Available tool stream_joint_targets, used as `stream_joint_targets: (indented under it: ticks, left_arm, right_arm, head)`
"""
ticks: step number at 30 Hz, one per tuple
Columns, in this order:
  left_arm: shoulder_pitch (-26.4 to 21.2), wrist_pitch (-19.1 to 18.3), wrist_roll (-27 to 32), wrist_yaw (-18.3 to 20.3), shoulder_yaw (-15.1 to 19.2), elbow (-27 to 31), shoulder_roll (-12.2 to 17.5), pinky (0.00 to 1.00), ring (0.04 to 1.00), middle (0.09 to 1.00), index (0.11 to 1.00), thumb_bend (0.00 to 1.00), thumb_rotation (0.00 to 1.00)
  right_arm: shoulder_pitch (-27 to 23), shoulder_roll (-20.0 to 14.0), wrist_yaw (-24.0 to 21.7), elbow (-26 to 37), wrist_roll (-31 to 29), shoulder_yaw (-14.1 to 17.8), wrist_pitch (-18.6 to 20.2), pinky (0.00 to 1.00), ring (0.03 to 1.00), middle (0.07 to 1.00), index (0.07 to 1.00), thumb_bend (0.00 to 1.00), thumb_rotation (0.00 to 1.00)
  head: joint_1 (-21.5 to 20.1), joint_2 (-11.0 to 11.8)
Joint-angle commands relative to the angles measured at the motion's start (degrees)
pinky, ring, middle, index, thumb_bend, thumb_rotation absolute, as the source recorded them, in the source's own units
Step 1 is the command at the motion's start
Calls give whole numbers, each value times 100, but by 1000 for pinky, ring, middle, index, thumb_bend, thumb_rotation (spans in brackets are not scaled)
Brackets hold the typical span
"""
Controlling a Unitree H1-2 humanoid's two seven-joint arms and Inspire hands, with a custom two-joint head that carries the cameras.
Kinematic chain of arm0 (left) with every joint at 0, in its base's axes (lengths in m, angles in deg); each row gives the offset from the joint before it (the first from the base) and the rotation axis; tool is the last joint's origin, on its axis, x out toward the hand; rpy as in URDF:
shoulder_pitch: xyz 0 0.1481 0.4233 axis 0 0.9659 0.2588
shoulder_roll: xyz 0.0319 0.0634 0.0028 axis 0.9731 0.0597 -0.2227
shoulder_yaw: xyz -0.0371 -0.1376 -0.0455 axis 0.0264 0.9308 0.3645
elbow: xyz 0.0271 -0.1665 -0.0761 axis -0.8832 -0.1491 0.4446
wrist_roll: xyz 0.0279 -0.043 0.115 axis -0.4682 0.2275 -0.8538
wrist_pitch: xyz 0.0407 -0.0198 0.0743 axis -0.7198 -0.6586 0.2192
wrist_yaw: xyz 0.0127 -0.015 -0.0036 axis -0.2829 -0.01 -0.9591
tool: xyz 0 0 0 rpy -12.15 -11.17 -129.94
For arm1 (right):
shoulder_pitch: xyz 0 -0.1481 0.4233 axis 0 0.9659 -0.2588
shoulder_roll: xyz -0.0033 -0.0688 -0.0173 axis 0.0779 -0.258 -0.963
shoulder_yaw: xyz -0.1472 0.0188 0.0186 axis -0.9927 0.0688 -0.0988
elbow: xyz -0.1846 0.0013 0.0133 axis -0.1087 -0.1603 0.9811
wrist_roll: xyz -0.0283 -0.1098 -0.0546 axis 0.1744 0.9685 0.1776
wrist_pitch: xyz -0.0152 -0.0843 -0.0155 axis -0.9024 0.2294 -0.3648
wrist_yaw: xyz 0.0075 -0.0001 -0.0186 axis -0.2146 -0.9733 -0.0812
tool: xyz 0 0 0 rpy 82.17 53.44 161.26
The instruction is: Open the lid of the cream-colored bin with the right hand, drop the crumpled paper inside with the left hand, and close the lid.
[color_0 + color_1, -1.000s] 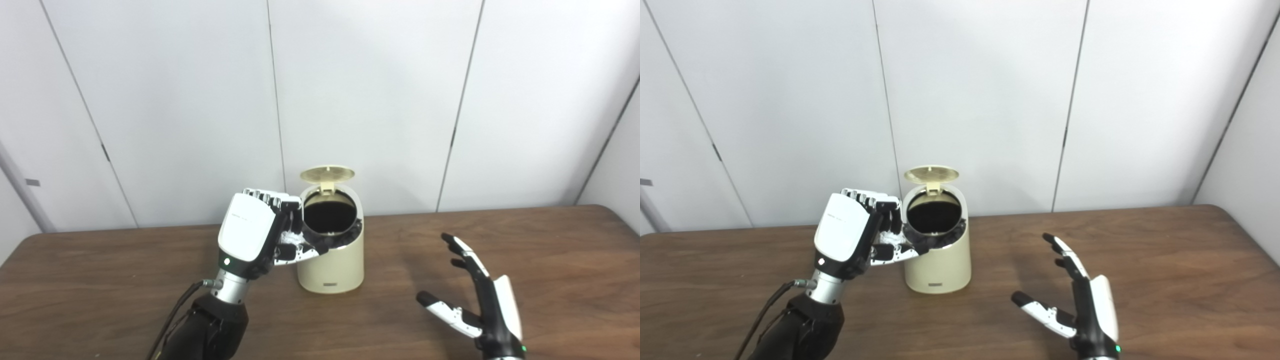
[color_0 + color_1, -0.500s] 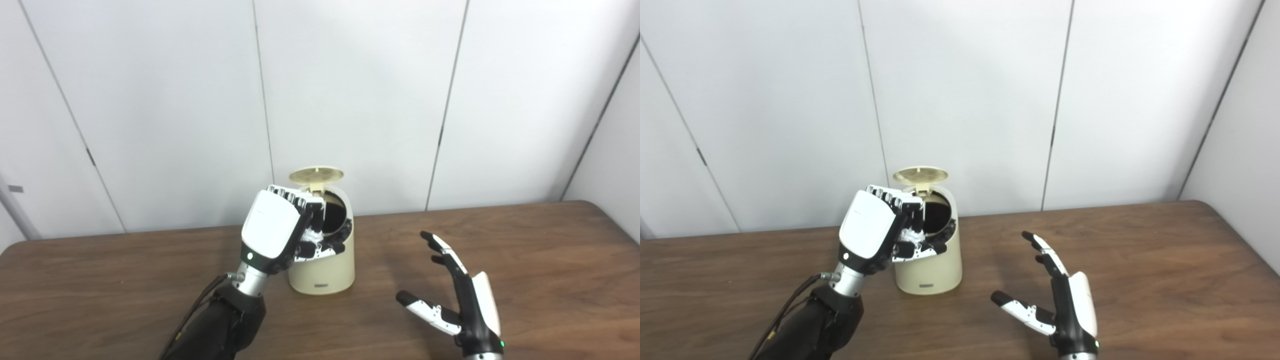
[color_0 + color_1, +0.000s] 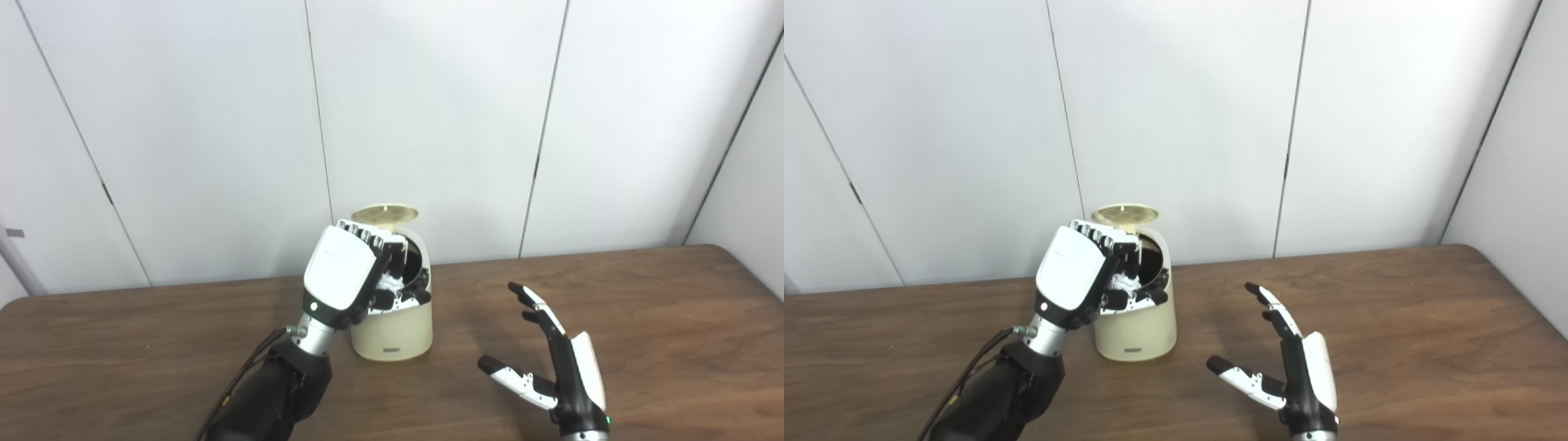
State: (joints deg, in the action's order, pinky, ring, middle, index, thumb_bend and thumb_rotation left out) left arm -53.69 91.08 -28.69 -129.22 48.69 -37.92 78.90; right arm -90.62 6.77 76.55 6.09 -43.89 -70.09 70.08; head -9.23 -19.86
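Over open cream bin (image 3: 392,331), left robot hand (image 3: 343,275) clutches crumpled paper (image 3: 389,283); right robot hand (image 3: 560,383) splayed, label unreadable.

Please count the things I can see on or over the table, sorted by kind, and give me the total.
Bins: 1, the cream-colored bin, with its lid open.
Crumpled papers: 1, the crumpled paper, held at the bin's opening.
Robot hands: 2, the left hand and the right hand.
Total: 4
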Motion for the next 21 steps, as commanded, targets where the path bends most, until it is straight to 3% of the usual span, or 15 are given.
stream_joint_targets:
  ticks: [1,21]
  left_arm:
    - [-311,51,85,-71,26,205,69,51,84,139,167,668,0]
    - [-446,30,6,-398,-109,-178,127,53,87,140,160,694,0]
  right_arm:
    - [284,451,114,-467,-57,-243,-120,799,869,880,845,780,693]
    - [349,403,144,-486,-75,-265,-157,796,866,874,841,781,680]
  head:
    - [-1,5]
    - [-13,155]
